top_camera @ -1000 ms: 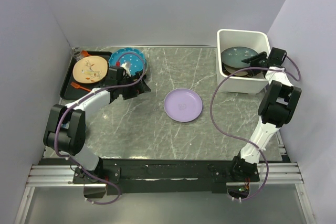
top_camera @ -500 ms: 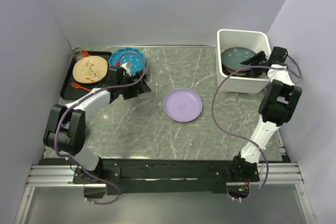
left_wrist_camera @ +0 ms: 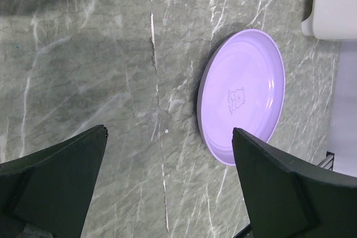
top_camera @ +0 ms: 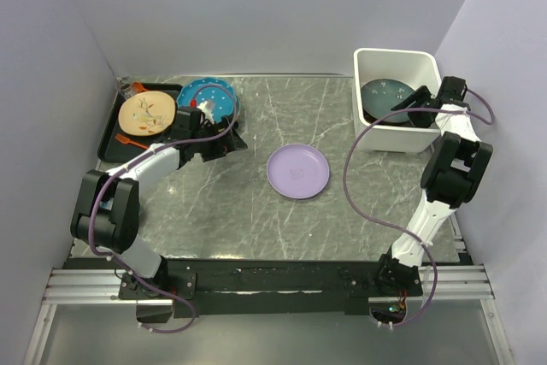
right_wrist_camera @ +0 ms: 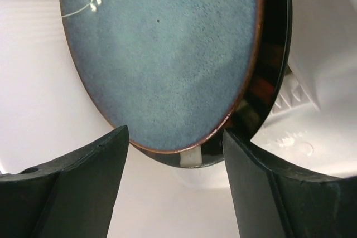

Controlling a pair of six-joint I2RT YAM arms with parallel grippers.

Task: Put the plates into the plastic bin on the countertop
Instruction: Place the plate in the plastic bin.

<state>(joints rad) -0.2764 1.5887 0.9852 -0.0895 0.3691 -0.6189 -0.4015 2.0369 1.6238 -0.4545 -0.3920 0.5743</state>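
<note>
Blue-grey plate (top_camera: 385,91) lies in the plastic bin (top_camera: 395,59), on top of a darker plate (right_wrist_camera: 273,54). Right gripper (right_wrist_camera: 175,137) jaws are spread, straddling its rim, no contact visible. Lavender plate (top_camera: 297,170) sits mid-countertop (top_camera: 239,211). Left gripper (left_wrist_camera: 168,135) is spread wide, empty, beside the teal dotted plate (top_camera: 220,96).

Top view was evenly lit, soft light from above, no hard glare on the bench (top_camera: 256,220); shadows under the arms were faint. Left wrist view: lavender plate (left_wrist_camera: 242,96) sharp, w/ thin dark shadow along its left rim; fingers (left_wrist_camera: 56,188) of left gripper (left_wrist_camera: 168,135) were dark & soft-edged. Right wrist view: bin (right_wrist_camera: 33,82) walls nearly blown out white, blue-grey plate (right_wrist_camera: 167,54) in focus, right gripper (right_wrist_camera: 175,137) fingers (right_wrist_camera: 67,188) blurred, dim silhouettes.
</note>
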